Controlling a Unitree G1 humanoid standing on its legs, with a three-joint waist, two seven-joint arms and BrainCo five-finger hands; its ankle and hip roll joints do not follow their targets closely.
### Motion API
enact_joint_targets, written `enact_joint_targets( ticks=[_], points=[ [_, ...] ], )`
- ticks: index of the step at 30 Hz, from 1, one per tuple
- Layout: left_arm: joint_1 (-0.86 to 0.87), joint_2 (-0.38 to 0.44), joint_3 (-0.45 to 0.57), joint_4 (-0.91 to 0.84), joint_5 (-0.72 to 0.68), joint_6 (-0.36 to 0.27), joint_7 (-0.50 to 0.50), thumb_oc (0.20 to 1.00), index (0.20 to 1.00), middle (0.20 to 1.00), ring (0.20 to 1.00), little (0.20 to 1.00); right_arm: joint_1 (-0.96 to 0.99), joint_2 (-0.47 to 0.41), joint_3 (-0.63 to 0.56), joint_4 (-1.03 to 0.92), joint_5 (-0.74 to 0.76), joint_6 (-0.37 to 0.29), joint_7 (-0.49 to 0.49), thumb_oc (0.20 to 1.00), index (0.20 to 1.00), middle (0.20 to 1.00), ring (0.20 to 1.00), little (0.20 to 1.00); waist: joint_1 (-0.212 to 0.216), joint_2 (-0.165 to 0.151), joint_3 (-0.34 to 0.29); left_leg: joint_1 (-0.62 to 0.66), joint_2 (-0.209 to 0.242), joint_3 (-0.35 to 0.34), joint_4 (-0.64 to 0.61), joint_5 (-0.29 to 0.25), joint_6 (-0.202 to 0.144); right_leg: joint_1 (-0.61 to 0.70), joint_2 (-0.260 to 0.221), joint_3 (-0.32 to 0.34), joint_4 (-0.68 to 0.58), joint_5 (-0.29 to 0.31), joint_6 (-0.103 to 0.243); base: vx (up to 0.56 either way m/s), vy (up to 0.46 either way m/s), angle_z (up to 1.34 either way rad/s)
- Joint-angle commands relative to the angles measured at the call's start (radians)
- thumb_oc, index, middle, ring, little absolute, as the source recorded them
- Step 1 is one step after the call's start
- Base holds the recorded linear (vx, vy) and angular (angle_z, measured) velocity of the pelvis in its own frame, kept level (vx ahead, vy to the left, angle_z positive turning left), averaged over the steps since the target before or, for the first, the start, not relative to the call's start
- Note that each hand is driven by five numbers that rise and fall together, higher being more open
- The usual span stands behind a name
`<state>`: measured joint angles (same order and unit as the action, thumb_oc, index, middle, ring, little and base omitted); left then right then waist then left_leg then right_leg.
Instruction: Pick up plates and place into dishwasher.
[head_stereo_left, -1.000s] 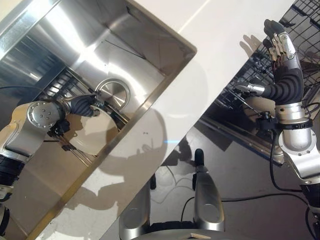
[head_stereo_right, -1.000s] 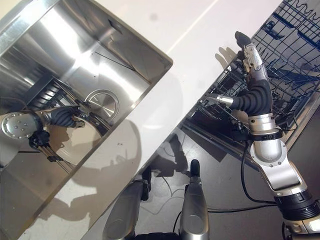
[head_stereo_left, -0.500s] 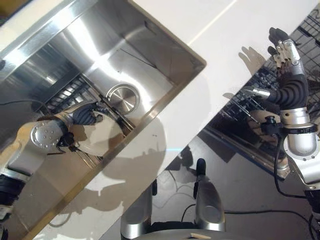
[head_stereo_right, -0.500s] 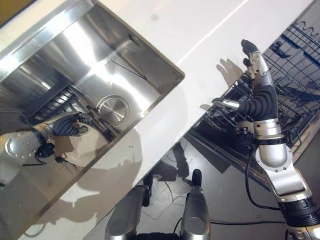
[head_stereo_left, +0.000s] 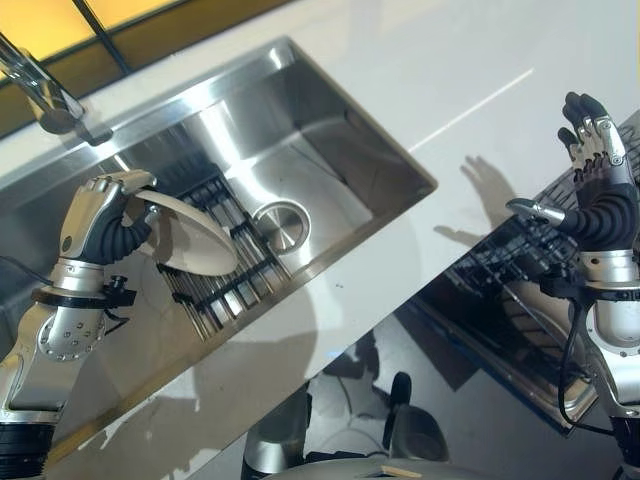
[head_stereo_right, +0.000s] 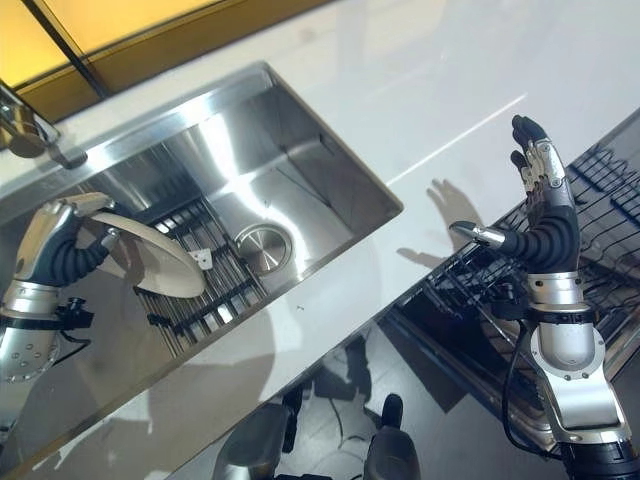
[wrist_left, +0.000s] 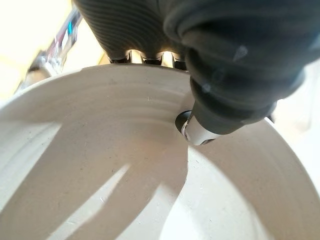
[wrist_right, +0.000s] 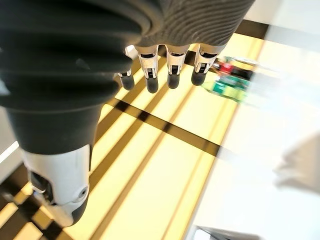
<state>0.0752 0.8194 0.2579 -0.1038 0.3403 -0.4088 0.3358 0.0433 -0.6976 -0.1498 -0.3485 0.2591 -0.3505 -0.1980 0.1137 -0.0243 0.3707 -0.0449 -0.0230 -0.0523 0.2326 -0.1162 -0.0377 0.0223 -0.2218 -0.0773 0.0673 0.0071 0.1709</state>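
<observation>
Above the steel sink (head_stereo_left: 330, 150), left hand (head_stereo_left: 100, 215) grips a plate (head_stereo_left: 190, 240); right hand (head_stereo_left: 595, 185) spread.

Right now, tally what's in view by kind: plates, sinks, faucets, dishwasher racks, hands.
Plates: 2, one held in left hand, one in dishwasher rack
Sink: 1
Faucet: 1
Dishwasher rack: 1
Hands: 2, right hand open, raised
Total: 7

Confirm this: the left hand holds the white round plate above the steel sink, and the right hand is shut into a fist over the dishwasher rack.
Not quite. The left hand does hold the white round plate above the steel sink, but the right hand is open, fingers straight, raised by the dishwasher rack. The right eye view shows it.
</observation>
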Motion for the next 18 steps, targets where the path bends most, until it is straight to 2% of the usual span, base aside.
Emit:
enact_joint_targets(
  ticks=[1, 7, 10, 15, 18],
  points=[
    [0.059, 0.007, 0.100, -0.026, -0.009, -0.039, 0.091, 0.200, 0.200, 0.200, 0.200, 0.200, 0.044, 0.007, 0.024, -0.047, 0.025, -0.044, 0.001, 1.000, 1.000, 1.000, 1.000, 1.000, -0.010, -0.031, -0.124, 0.023, -0.044, -0.009, -0.039, -0.025, 0.065, -0.049, 0.032, 0.018, 0.073, -0.035, 0.032, 0.11, -0.022, 0.01],
    [0.067, -0.038, 0.126, -0.052, -0.039, -0.079, 0.230, 0.200, 0.200, 0.200, 0.200, 0.200, 0.067, 0.011, 0.029, -0.076, 0.009, -0.058, -0.030, 1.000, 1.000, 1.000, 1.000, 1.000, -0.017, -0.044, -0.158, 0.066, -0.039, -0.011, -0.071, -0.018, 0.057, -0.022, 0.039, 0.026, 0.062, -0.033, 0.033, 0.03, -0.014, -0.01],
    [0.039, -0.044, 0.108, -0.071, -0.051, -0.079, 0.261, 0.200, 0.200, 0.200, 0.200, 0.200, 0.046, -0.004, 0.029, -0.092, 0.004, -0.076, -0.055, 1.000, 1.000, 1.000, 1.000, 1.000, -0.021, -0.049, -0.176, 0.081, -0.036, -0.012, -0.087, -0.018, 0.053, -0.012, 0.043, 0.027, 0.053, -0.034, 0.034, -0.01, -0.045, -0.03],
    [-0.002, -0.060, 0.062, -0.108, -0.098, -0.076, 0.268, 0.200, 0.200, 0.200, 0.200, 0.200, 0.002, -0.029, 0.032, -0.139, 0.016, -0.092, -0.044, 1.000, 1.000, 1.000, 1.000, 1.000, -0.024, -0.050, -0.206, 0.104, -0.032, -0.011, -0.116, -0.018, 0.047, 0.003, 0.049, 0.021, 0.040, -0.040, 0.030, -0.08, -0.052, -0.04],
    [-0.051, -0.072, 0.000, -0.131, -0.133, -0.058, 0.268, 0.200, 0.200, 0.200, 0.200, 0.200, -0.053, -0.040, 0.060, -0.171, 0.033, -0.078, -0.051, 1.000, 1.000, 1.000, 1.000, 1.000, -0.023, -0.049, -0.229, 0.114, -0.032, -0.015, -0.136, -0.015, 0.043, 0.013, 0.056, 0.015, 0.025, -0.043, 0.023, -0.15, -0.061, -0.03]
  ],
)
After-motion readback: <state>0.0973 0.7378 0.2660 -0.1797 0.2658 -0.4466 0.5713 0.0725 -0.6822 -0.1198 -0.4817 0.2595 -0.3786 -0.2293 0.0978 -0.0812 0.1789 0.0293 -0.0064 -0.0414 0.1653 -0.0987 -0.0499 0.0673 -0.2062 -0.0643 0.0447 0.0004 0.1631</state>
